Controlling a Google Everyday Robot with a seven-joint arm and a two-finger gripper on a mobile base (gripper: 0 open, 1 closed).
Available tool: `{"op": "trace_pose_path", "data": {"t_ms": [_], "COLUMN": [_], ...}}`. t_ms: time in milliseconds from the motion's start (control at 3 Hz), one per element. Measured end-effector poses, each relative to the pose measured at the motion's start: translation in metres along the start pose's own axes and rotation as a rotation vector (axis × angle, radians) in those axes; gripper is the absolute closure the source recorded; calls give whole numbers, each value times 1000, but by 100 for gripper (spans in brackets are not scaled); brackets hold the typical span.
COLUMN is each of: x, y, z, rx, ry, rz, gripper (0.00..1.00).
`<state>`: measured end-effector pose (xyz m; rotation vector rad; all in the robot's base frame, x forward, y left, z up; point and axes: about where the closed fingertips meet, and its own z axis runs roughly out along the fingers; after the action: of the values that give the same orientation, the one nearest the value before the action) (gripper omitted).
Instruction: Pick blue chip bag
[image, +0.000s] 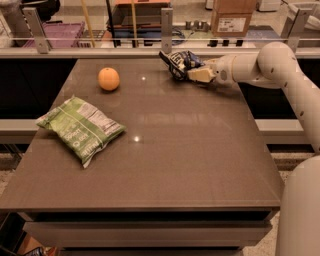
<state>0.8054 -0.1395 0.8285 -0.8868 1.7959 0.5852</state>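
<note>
The claw (194, 75) sits at the far right part of the counter (190, 150), near its back edge, pointing left. Its pale fingers (201, 75) are drawn close together and pinch the right-hand end of the blue chip bag (177, 62). The bag sticks out to the left of the fingertips, crumpled and tilted, with its upper left corner raised toward the back rail. Whether its underside touches the surface or hangs just clear of it cannot be told from this view.

The counter is a broad brown slab that fills most of the view, and small glints of light show on its top. The robot's white body (300, 210) rises at the lower right corner, beside the counter's right edge. From there the white arm (270, 62) bends up and over the right side and reaches in to the claw.

A large light-green bag (80, 127) with a white label lies flat on the left side of the counter, set at a slant and well apart from the claw. An orange (108, 78) rests on the far left part, behind the green bag and well to the left of the blue one.

Behind the counter runs a low rail with an upright metal post (166, 27). Past it stand a cardboard box (231, 17) on the right and a purple crate (62, 34) on the left.
</note>
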Motion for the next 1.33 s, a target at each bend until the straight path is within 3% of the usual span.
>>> {"op": "trace_pose_path", "data": {"t_ms": [667, 1333], "x": [0, -36], "y": [0, -7], "z": [0, 0], "rx": [0, -33], "ry": [0, 7], "rz": [0, -28], "gripper": [100, 100]}}
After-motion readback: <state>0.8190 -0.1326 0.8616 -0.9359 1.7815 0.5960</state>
